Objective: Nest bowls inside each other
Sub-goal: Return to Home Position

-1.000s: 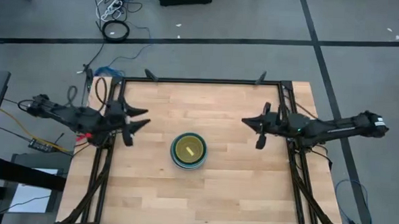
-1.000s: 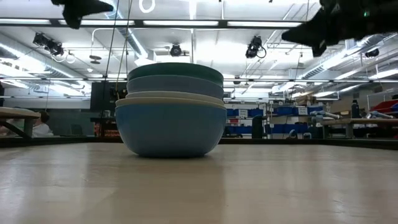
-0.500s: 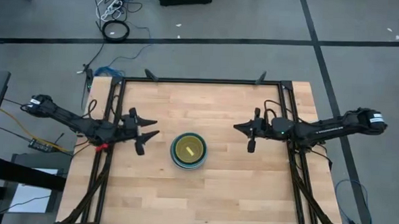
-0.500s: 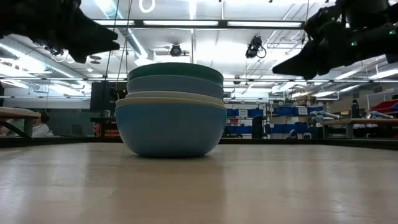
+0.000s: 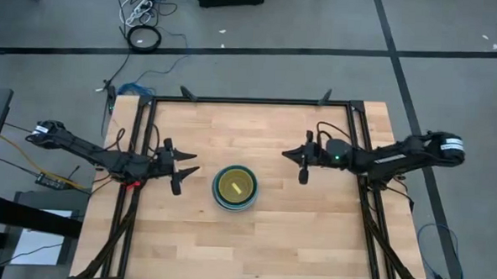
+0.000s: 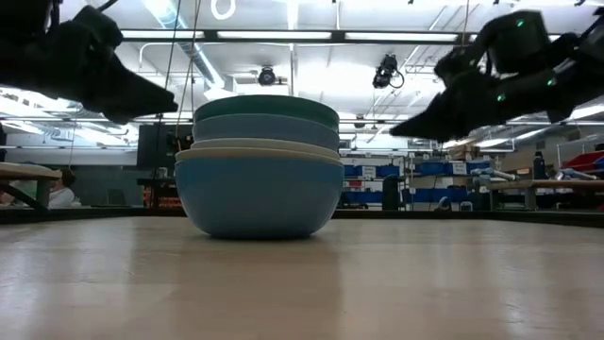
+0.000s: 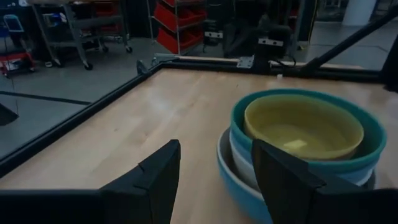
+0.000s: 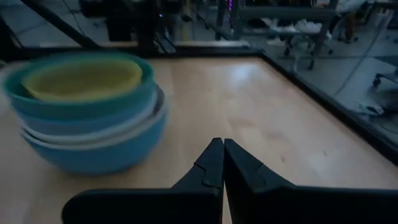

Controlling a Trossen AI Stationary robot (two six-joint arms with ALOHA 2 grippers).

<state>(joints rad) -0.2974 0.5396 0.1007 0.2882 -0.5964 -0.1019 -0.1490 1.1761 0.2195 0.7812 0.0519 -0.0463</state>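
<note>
A stack of nested bowls (image 5: 235, 187) stands at the table's middle, its lowest blue bowl (image 6: 260, 194) resting by its base on the wood. Above it show a whitish rim, a blue bowl, a teal bowl (image 7: 364, 134) and a yellow bowl (image 7: 301, 124) innermost. My left gripper (image 5: 184, 170) hovers open just left of the stack, pointing at it; in the left wrist view (image 7: 214, 171) its fingers stand wide apart with nothing between them. My right gripper (image 5: 296, 158) is shut, to the right of the stack and a little farther back, above the table (image 8: 219, 148).
A black metal frame (image 5: 250, 100) runs along the table's far, left and right edges. Bare wood (image 5: 252, 241) lies all around the stack. Cables (image 5: 142, 36) lie on the floor beyond the far edge. A person (image 6: 62, 193) sits far off in the room.
Both grippers have come down and drawn closer to the stack. My left gripper went down and toward the near edge and the bowls, staying open. My right gripper went down and toward the table's left, staying shut. The bowls have not moved.
</note>
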